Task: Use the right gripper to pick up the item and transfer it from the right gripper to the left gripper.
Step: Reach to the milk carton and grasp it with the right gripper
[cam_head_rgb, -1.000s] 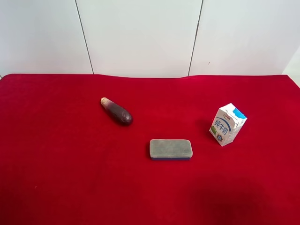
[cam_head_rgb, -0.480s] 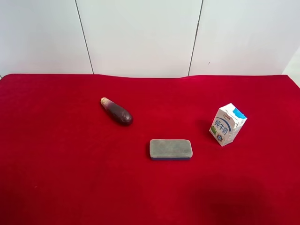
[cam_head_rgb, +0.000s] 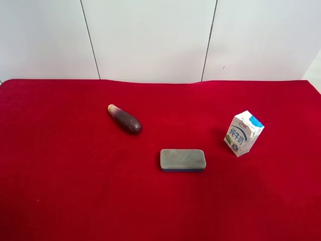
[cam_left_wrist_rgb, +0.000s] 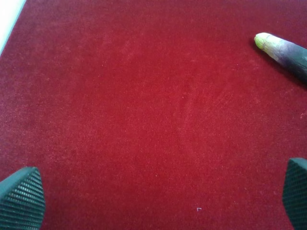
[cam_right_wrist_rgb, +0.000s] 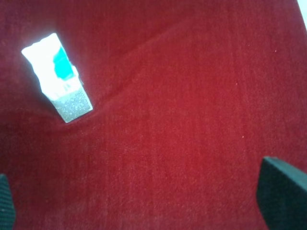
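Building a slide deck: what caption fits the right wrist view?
Right gripper open above the red cloth, milk carton ahead, not yet between its fingers.

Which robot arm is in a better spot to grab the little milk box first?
The right one. Its wrist camera shows the milk carton on the red cloth, and the right gripper is open. The left gripper is open too, but its camera shows only the eggplant, no carton.

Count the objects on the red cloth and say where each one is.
3. In the high view, the eggplant lies left of centre, the grey eraser lies near the middle, and the milk carton stands at the right. None seems hidden.
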Controlling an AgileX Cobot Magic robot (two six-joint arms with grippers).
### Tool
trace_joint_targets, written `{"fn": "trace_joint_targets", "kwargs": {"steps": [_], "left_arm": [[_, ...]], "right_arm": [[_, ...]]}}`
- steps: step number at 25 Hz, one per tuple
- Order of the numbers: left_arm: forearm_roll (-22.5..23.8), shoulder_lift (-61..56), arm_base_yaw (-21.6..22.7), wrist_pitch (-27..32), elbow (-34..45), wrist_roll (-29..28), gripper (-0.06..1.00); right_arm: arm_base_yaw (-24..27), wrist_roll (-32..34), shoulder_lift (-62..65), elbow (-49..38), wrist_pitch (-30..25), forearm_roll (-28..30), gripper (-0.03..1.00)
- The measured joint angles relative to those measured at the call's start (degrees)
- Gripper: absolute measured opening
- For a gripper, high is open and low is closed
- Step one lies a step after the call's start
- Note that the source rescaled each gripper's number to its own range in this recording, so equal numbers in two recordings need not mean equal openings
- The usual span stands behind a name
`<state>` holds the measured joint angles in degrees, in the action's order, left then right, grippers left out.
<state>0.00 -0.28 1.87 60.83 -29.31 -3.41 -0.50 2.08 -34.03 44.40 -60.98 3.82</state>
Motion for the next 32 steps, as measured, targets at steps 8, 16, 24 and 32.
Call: {"fn": "trace_joint_targets", "kwargs": {"steps": [8, 16, 24, 32], "left_arm": [[0.0, 0.0, 0.0, 0.0, 0.0, 0.0, 1.0], [0.0, 0.0, 0.0, 0.0, 0.0, 0.0, 1.0], [0.0, 0.0, 0.0, 0.0, 0.0, 0.0, 1.0], [0.0, 0.0, 0.0, 0.0, 0.0, 0.0, 1.0]], "right_arm": [[-1.42, -0.54, -25.49, 11.96, -0.25, 0.41, 1.0], [-9.51, -2.51, -45.86, 20.52, -1.66, 1.11, 1.0], [-10.9, -2.98, -59.95, 24.68, -1.46, 1.58, 1.0], [-10.9, -3.26, -67.54, 24.99, 1.25, 0.78, 1.0]]}}
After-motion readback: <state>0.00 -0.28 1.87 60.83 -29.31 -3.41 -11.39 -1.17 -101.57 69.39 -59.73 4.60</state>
